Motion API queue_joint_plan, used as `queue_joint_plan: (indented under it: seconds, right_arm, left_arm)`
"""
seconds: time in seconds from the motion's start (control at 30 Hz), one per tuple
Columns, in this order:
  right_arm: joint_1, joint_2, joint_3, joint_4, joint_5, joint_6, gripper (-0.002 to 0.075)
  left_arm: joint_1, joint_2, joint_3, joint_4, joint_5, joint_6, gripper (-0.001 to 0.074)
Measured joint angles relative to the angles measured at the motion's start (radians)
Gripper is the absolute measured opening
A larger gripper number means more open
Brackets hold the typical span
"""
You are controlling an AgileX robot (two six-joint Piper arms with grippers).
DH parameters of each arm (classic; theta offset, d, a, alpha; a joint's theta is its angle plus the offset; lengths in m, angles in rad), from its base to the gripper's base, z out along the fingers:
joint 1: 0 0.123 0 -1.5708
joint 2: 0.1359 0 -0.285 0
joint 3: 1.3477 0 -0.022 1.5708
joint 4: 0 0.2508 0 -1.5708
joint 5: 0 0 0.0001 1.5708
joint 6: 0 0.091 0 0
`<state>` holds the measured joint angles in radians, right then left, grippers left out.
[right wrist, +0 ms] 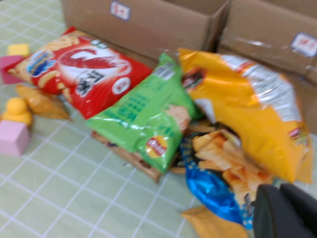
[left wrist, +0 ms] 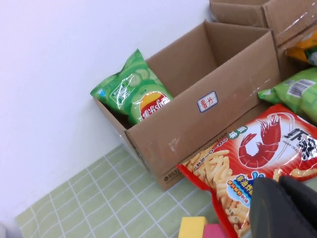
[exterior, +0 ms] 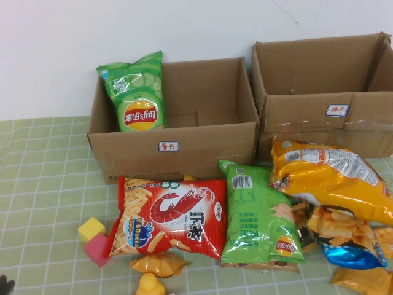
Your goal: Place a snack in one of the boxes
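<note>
A: Scanning from the left side: a yellow block [exterior: 91,228] and a pink block [exterior: 98,249] sit on the tabletop [exterior: 43,184], just beside the corner of the red shrimp-cracker bag [exterior: 167,217]. Behind them is the left cardboard box [exterior: 173,147], and a green chip bag [exterior: 136,92] stands upright in its left end, leaning on the wall.

B: Where's the left end effector [left wrist: 285,208] though?

A: Only a dark bit of it shows at the edge of the left wrist view, hovering over the near end of the red bag. Its fingers are fully shut, and I don't see it gripping anything.

B: And further right?

A: A second green bag [exterior: 259,212] lies flat next to the red one, touching it. Then a big yellow bag [exterior: 328,178] leans against the front of the right cardboard box [exterior: 325,92], with a blue bag [exterior: 347,255] and some orange packets piled under it.

B: Right end effector [right wrist: 287,213]?

A: Same deal: a dark shape low in its wrist view, near the blue bag. It's fully shut too.
</note>
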<state>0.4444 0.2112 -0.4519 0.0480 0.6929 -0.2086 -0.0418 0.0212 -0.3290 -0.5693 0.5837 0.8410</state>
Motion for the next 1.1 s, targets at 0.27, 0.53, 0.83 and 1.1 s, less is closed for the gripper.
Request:
queue_joint_plan:
  seconds: [0.27, 0.53, 0.83, 1.1]
  right_arm:
    - [0.000, 0.000, 0.000, -0.013, -0.007, 0.000, -0.0002]
    - [0.000, 0.000, 0.000, -0.015, -0.007, 0.000, -0.0002]
    - [0.000, 0.000, 0.000, -0.015, -0.007, 0.000, -0.0002]
    - [0.000, 0.000, 0.000, -0.015, -0.007, 0.000, -0.0002]
  left_arm:
    - [0.000, -0.004, 0.000, 0.007, 0.041, 0.000, -0.0002]
    - [0.000, -0.004, 0.000, 0.007, 0.067, 0.002, -0.0002]
    - [0.002, -0.004, 0.000, 0.034, 0.049, 0.002, -0.0002]
    - [0.015, -0.004, 0.098, 0.203, -0.205, -0.203, -0.0002]
